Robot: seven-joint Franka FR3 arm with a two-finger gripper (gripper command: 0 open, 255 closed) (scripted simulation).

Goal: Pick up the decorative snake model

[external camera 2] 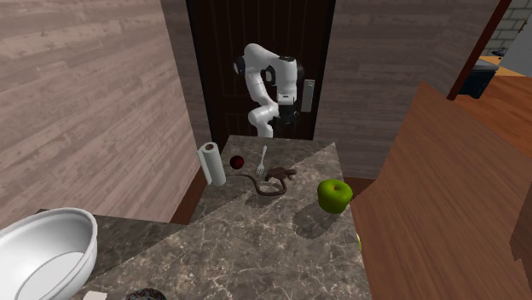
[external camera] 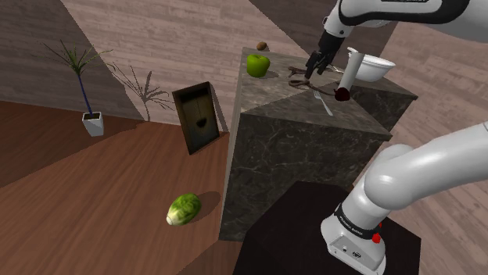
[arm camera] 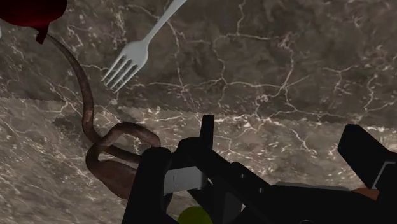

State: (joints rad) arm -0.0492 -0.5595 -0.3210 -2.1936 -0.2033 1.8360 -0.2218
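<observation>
Snake model (external camera: 300,79) front and centre: a brown, rope-thin figure lying flat on the dark marble counter (external camera: 313,144), near the far end as the shoulder view has it. The black gripper (external camera: 316,67) hangs right above it, pointing down, its tips just over the coils. From the wrist view the 2 fingers (arm camera: 151,184) stand well apart, so the claw is spread wide and holds nothing. The snake's looped body sits right against the finger on that side, partly tucked behind it, not clasped. Its thin tail trails away across the marble and runs up to a dark red ball (arm camera: 28,13).

A white fork (arm camera: 137,57) lies flat just beside that tail, tines toward the coils. In the second exterior view the snake lies between the fork and a green apple (external camera 2: 334,195), with the apple standing apart toward that view's right. A white paper-towel roll (external camera 2: 211,164) stands upright next to the red ball, and a white bowl (external camera: 374,69) sits close behind the roll in the shoulder view.

Down on the wooden floor lie a green cabbage (external camera: 184,209), a dark framed picture (external camera: 195,117) propped against the wall, and a potted plant (external camera: 92,121) further off.
</observation>
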